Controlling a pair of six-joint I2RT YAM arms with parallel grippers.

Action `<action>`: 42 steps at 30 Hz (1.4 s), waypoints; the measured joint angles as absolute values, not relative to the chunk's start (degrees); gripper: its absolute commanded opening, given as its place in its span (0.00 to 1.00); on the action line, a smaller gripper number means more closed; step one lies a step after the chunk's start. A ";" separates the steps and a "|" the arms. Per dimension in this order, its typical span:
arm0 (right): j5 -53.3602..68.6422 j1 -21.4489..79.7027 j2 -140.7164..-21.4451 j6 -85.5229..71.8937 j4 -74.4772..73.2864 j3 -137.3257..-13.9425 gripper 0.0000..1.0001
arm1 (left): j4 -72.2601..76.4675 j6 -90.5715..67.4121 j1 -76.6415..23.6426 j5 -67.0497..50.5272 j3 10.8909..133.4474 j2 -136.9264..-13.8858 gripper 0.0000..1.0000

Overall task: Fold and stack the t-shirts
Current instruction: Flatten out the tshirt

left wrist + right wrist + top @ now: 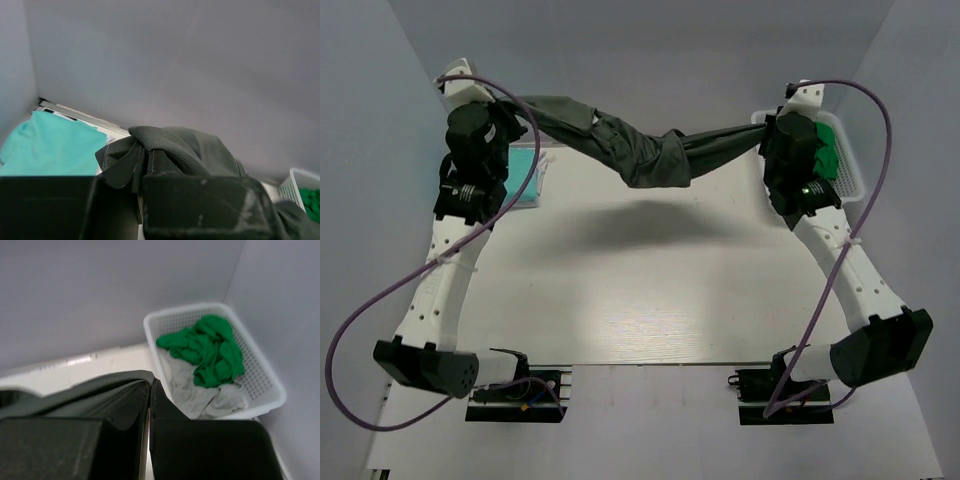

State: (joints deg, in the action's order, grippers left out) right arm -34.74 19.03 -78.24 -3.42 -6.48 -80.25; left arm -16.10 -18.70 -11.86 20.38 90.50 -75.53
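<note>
The left arm (445,268) and right arm (855,270) wear white shells between black joint housings. A purple cable (889,135) loops beside each; a green light (807,187) glows at two o'clock.

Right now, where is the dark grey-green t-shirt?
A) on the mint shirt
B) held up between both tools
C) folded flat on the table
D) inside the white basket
B: the dark grey-green t-shirt spans from the left tool to the right tool, each shut on it.

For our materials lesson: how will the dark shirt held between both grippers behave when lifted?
Probably floppy: the dark shirt sags and bunches between the left gripper and right gripper. Likely light, as two pinches hold it aloft.
</note>
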 measured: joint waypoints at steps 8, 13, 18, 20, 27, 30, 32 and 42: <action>-41.60 18.09 -67.64 2.74 1.96 -79.33 0.00 | -14.22 -21.50 -11.84 29.36 79.64 -60.25 0.00; -41.60 17.98 -63.42 3.64 3.18 -79.24 0.00 | -16.38 -25.36 -11.84 29.54 79.57 -54.59 0.00; -39.20 17.17 -68.38 1.56 0.34 -80.58 0.00 | -22.06 -31.42 -11.81 27.31 82.28 -60.58 0.00; -36.71 16.32 -73.01 -1.04 -2.09 -81.34 0.00 | -24.08 -33.93 -11.70 24.14 82.56 -66.43 0.00; -26.30 12.67 -101.97 -6.37 -14.37 -89.01 0.24 | -36.23 -39.46 -9.54 10.33 82.91 -98.65 0.65; -24.99 12.14 -113.08 -8.14 -22.70 -96.09 0.68 | -43.64 -40.91 -7.77 8.27 87.24 -111.53 1.00; -23.70 12.01 -115.37 -8.75 -25.17 -97.30 0.83 | -46.70 -40.91 -7.01 7.60 88.75 -115.13 1.00; -8.84 13.54 -99.42 -8.88 -24.99 -88.42 0.90 | -49.74 -37.91 -6.20 8.14 91.55 -111.13 1.00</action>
State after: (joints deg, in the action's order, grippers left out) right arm -8.84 13.54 -99.42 -8.88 -24.99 -88.42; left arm -49.74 -37.91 -6.20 8.14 91.55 -111.13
